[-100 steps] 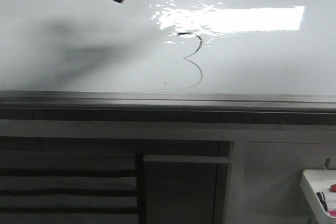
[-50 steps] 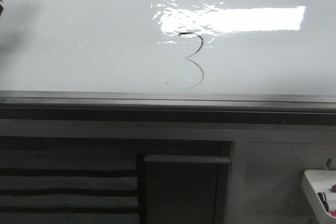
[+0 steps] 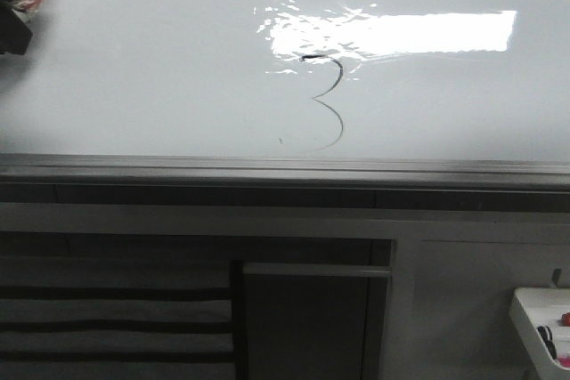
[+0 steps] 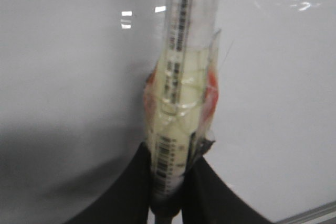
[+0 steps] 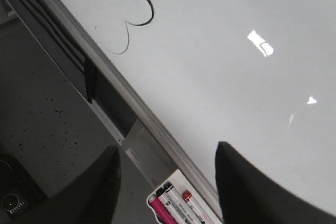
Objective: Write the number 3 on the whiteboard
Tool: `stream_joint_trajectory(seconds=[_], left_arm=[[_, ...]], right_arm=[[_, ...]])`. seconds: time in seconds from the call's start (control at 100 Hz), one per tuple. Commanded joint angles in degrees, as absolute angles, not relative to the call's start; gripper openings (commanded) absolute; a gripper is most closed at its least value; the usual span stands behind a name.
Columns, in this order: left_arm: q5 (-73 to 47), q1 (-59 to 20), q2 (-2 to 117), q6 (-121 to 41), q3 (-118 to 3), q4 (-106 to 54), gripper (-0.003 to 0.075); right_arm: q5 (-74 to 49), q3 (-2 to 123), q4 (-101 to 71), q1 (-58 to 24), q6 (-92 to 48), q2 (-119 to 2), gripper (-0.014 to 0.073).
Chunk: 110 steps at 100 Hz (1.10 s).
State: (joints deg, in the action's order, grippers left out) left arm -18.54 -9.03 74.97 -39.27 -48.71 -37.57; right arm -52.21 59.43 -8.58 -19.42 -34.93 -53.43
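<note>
We see the number 3 [image 3: 326, 101] on the whiteboard [image 3: 160, 68], well right of our left end effector [image 4: 168, 182], which grips a marker [image 4: 178, 87]; our right end effector [image 5: 165, 182] gapes empty.

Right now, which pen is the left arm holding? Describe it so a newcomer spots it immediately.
Start at the large glossy white whiteboard with the thin black hand-drawn number 3, then go to its far upper-left corner in the front view. There the left gripper pinches a white-barrelled marker. Its barcode strip and crinkled tape wrap with orange patches set it apart from the pink and white markers in the tray.
</note>
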Motion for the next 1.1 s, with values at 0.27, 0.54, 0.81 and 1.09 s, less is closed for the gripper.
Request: stream_joint_trajectory(seconds=[0.27, 0.54, 0.81, 1.09], left_arm=[[-18.2, -8.79, 74.99, -37.48, -52.23, -35.7, 0.0415], [-25.21, -8.79, 72.67, -37.48, -54.3, -34.07, 0.0422], [-34.01, -8.79, 57.88, -37.48, -54.01, -30.4, 0.0421], [-30.8, -8.79, 38.28, -34.63, -42.36, -30.4, 0.0421]], right_arm=[[-48.67, 60.8, -9.85, -19.11, -34.9, -52.87, 0.0357], [-47.27, 60.8, -9.02, -18.99, -26.97, -50.81, 0.0356], [-46.96, 55.97, 1.45, -14.44, -1.61, -41.99, 0.0356], [-38.71, 41.04, 1.45, -13.53, 5.08, -27.01, 0.0355]])
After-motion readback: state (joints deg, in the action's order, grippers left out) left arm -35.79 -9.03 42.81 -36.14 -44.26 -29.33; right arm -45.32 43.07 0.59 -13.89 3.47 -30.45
